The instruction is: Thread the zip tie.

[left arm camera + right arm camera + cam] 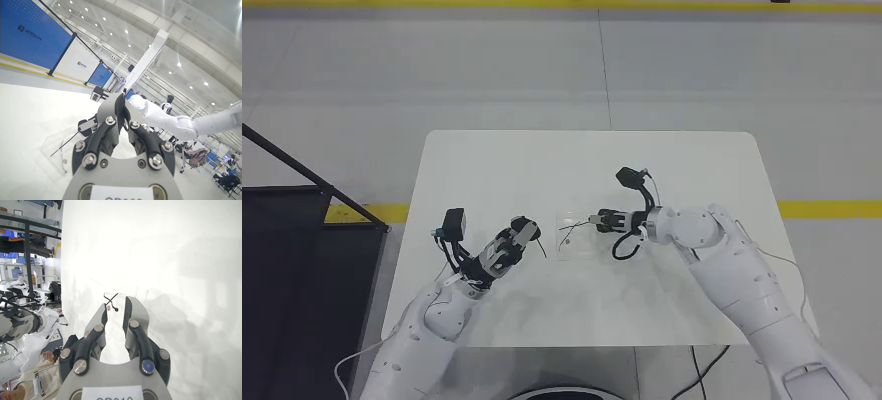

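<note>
Tips of the left jaws are shut on a black zip tie [124, 91], its head poking out past them. They are held near one side of the clear tray [576, 250] on the white surface [692, 180]. Loose ties [110, 301] lie crossed inside the tray. The right jaws sit at the tray's opposite edge, moderately parted with nothing between them, pointing at the loose ties.

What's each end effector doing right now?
Left end effector: closed on a thin black plastic zip tie.
Right end effector: open, holding nothing.
</note>
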